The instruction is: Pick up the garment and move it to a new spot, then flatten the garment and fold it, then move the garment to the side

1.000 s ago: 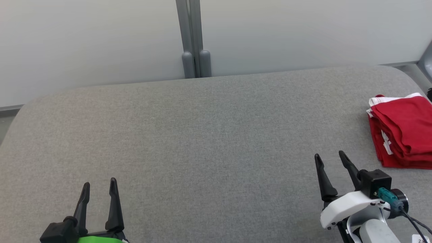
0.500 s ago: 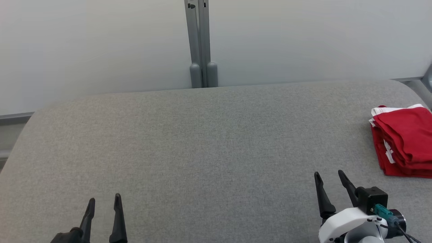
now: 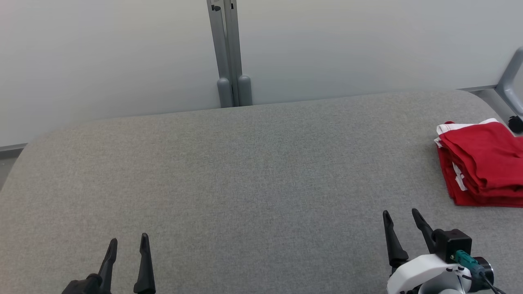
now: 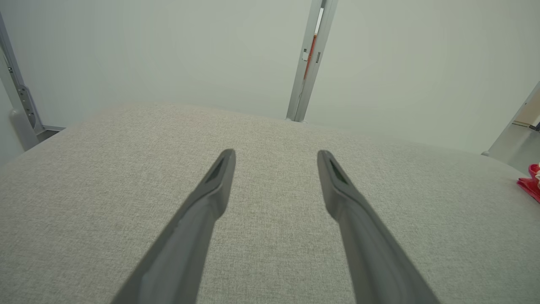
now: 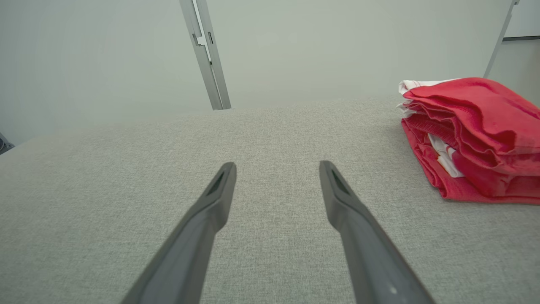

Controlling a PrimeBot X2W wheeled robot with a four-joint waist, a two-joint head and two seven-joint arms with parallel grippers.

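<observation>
The garment (image 3: 480, 163) is red with white trim and lies folded in a stack at the right side of the grey padded table (image 3: 253, 171). In the right wrist view the garment (image 5: 472, 135) lies to the upper right, apart from the fingers. A red sliver of the garment (image 4: 532, 183) shows at the right edge of the left wrist view. My right gripper (image 3: 400, 216) is open and empty near the front right, short of the garment. At the front left my left gripper (image 3: 128, 241) is open with nothing between its fingers.
A grey post (image 3: 226, 53) stands against the pale wall behind the table's far edge. A slanted grey bar (image 3: 512, 81) and a small dark object (image 3: 515, 122) are at the far right beside the garment. The table's corners are rounded.
The head camera has shifted, so the whole picture moved. Both grippers now show lower in the view than a second ago. The garment lies folded as before.
</observation>
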